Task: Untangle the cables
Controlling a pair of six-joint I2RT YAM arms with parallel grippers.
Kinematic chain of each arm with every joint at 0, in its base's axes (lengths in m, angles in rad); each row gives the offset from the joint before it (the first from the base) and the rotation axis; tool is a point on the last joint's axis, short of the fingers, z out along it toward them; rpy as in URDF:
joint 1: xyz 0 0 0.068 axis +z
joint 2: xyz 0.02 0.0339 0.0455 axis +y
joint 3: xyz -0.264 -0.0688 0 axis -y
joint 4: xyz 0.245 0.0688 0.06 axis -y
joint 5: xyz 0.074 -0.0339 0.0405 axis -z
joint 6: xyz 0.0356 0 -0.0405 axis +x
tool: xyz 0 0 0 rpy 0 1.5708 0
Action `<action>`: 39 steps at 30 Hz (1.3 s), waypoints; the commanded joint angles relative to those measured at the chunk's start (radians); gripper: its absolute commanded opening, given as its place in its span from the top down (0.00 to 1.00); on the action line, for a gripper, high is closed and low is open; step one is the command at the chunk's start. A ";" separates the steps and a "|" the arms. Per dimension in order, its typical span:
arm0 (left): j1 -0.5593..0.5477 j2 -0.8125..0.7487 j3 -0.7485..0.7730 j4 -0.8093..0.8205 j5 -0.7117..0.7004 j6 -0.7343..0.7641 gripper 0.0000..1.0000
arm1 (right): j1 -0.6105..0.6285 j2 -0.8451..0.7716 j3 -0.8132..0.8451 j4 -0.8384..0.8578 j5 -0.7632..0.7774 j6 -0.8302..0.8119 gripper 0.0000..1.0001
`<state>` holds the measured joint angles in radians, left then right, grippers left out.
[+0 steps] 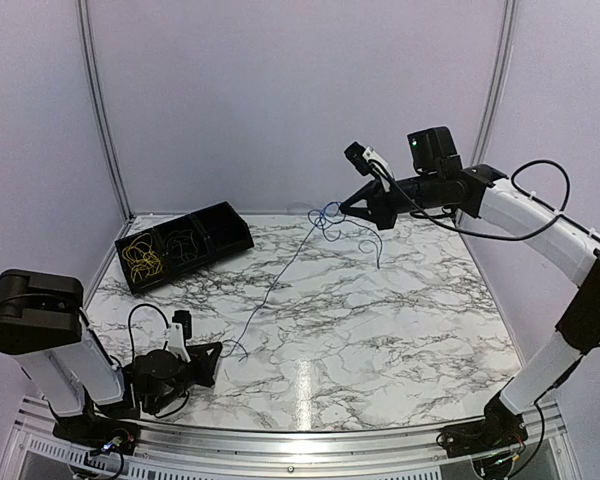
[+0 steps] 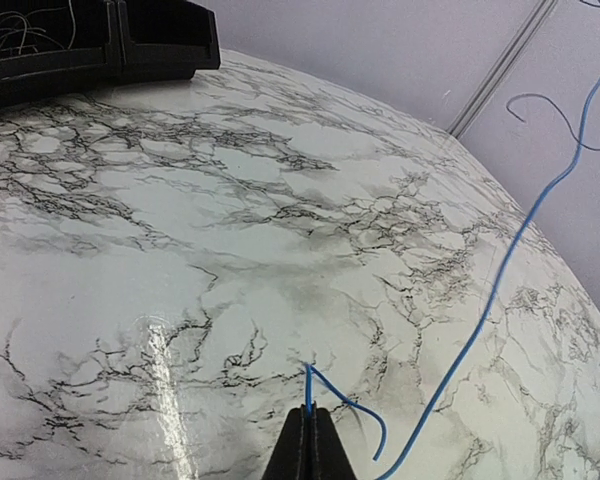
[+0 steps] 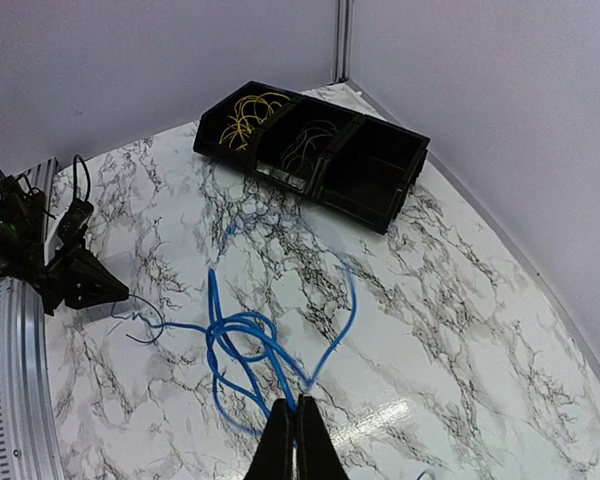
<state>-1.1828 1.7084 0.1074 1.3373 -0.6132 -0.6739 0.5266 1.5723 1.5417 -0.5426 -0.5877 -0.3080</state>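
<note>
A thin blue cable (image 1: 280, 277) stretches from my left gripper (image 1: 218, 350), low on the table at the near left, up to my right gripper (image 1: 342, 207), raised high at the back. The left gripper (image 2: 310, 412) is shut on one end of the blue cable (image 2: 500, 280). The right gripper (image 3: 294, 404) is shut on the knotted blue loops (image 3: 242, 335), which hang in the air. Yellow cables (image 1: 143, 258) and dark cables (image 1: 183, 245) lie in a black tray (image 1: 236, 240).
The black three-compartment tray stands at the back left of the marble table (image 1: 400, 320); its right compartment (image 3: 372, 172) looks empty. Purple walls enclose the table. A metal rail (image 1: 280, 440) runs along the near edge.
</note>
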 commanded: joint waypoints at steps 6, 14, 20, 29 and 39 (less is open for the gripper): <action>0.000 -0.098 -0.066 -0.044 -0.067 -0.021 1.00 | -0.015 -0.031 -0.081 -0.026 0.094 -0.036 1.00; 0.000 -0.193 -0.081 -0.257 -0.178 -0.156 1.00 | -0.179 -0.122 0.049 0.100 0.289 0.016 1.00; 0.000 -0.204 -0.070 -0.303 -0.182 -0.166 1.00 | -0.379 -0.128 0.173 0.168 0.223 0.070 1.00; 0.000 -0.206 -0.041 -0.303 -0.162 -0.113 1.00 | -0.351 -0.148 -0.037 0.153 0.088 0.026 1.00; 0.000 -0.313 0.005 -0.300 -0.100 0.070 1.00 | -0.014 -0.185 -0.366 -0.082 -0.020 -0.315 1.00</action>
<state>-1.1828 1.4536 0.0841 1.0481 -0.7376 -0.7120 0.3931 1.4227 1.2369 -0.5186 -0.5625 -0.4774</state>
